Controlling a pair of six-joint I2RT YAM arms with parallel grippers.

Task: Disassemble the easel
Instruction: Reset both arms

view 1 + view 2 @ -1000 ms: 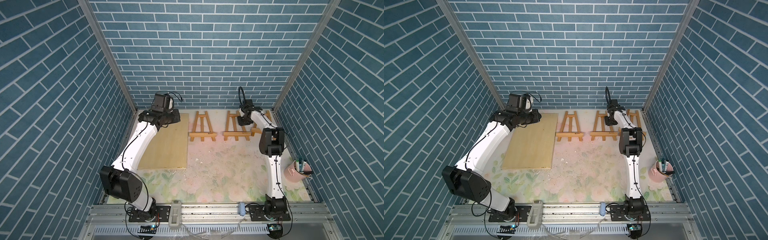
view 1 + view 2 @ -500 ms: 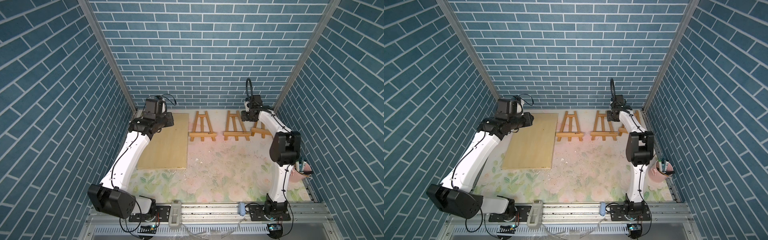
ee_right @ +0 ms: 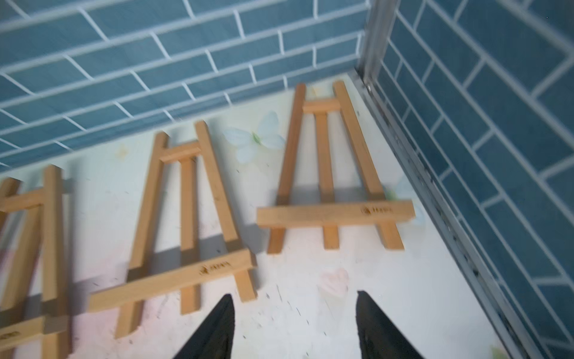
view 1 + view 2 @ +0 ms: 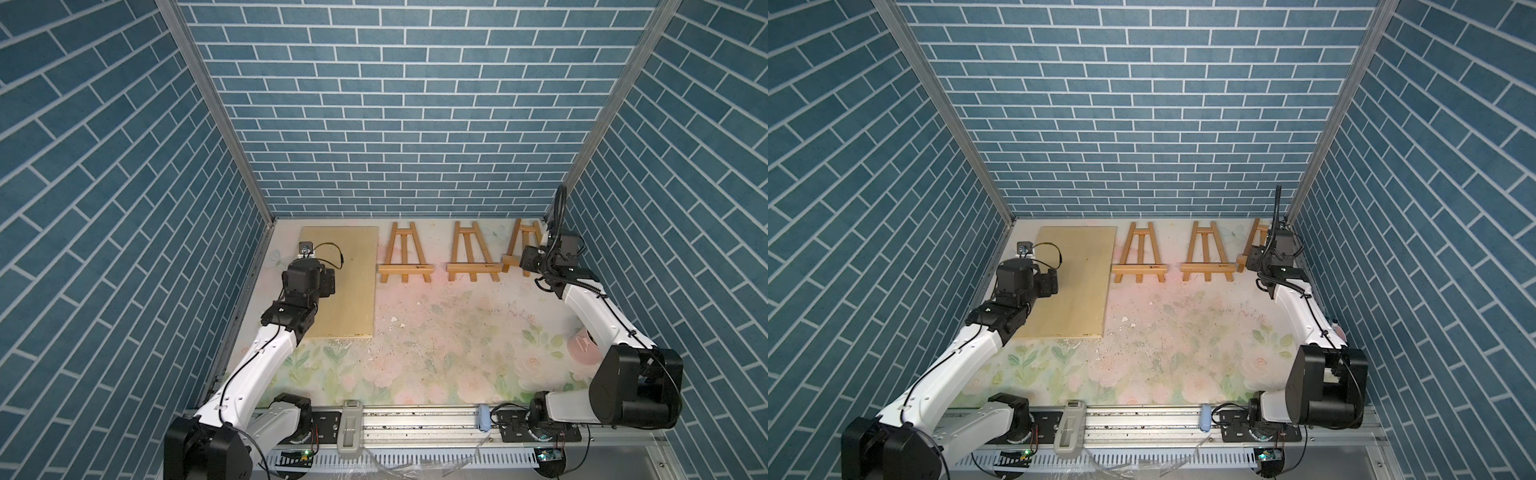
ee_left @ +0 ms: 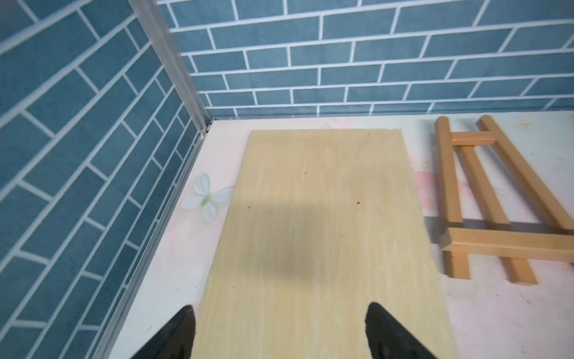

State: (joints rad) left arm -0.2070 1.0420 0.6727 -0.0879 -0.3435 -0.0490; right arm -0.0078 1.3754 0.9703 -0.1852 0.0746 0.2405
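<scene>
Blue brick walls surround the flowered table (image 4: 457,332), where the corner easel (image 3: 323,149) lies flat just ahead of the empty, spread right gripper (image 3: 294,298), which should, I think, keep drawing back toward its rest pose, while the left gripper (image 5: 279,314) hovers spread and empty over the board (image 5: 310,202).

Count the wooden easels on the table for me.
3. All lie flat in a row at the back: the left easel beside the wooden board, the middle easel, and the right easel, partly behind the right arm from above. None seems fully hidden.
</scene>
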